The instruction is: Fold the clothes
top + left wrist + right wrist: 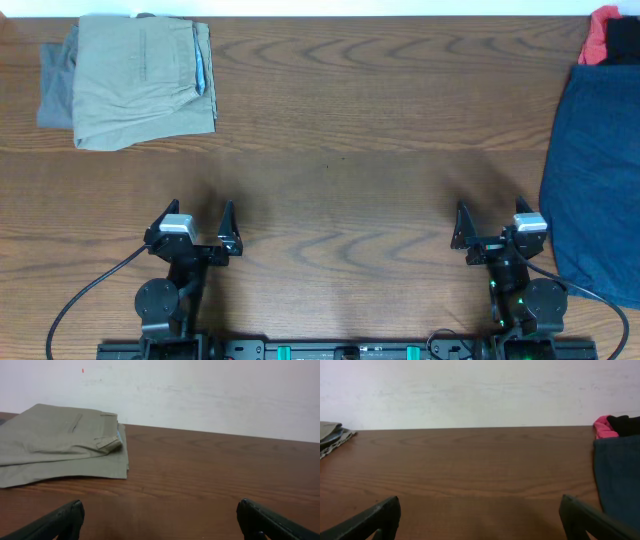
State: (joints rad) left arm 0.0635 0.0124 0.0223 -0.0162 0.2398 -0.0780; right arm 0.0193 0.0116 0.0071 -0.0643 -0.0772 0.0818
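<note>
Folded khaki shorts (140, 80) lie on a grey garment (55, 85) at the table's far left; they also show in the left wrist view (60, 442). Navy blue shorts (600, 180) lie unfolded at the right edge, also seen in the right wrist view (620, 480). A red garment (598, 35) and a black one (625, 40) lie behind them. My left gripper (198, 228) is open and empty near the front left, far from the khaki shorts. My right gripper (490, 225) is open and empty near the front right, just left of the navy shorts.
The wooden table (340, 150) runs between the two piles. A white wall (200, 390) stands behind the table's far edge. Black cables (80, 300) trail from both grippers.
</note>
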